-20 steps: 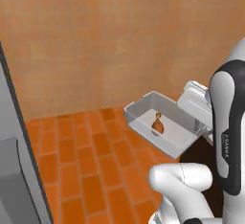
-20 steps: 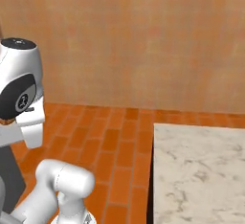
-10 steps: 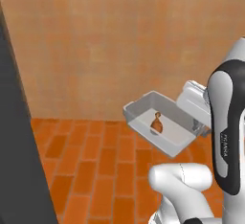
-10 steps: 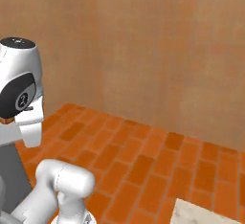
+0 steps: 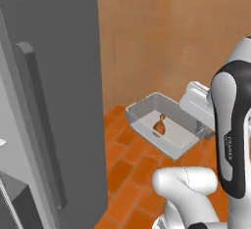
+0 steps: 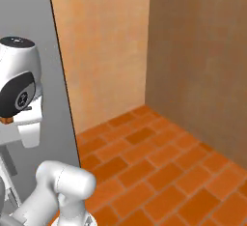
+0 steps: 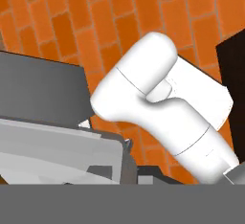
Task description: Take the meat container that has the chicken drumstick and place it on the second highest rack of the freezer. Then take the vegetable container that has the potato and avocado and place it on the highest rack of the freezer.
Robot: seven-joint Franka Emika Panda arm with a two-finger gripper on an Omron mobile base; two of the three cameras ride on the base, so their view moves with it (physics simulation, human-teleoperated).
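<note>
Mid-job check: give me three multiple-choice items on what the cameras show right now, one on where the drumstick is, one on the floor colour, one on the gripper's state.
1. Where is the chicken drumstick?
A. on the floor
B. in the grey container held up beside the arm
C. on a freezer shelf

2. What colour is the brick floor?
A. orange
B. white
C. blue

3. What is the gripper doing?
A. hanging open over the floor
B. shut on the container's rim
C. pulling the freezer handle

Answers: 1 B, the drumstick lies inside the raised tray; 2 A, orange bricks in both base views; 3 B, the tray stays aloft at the hand.
</note>
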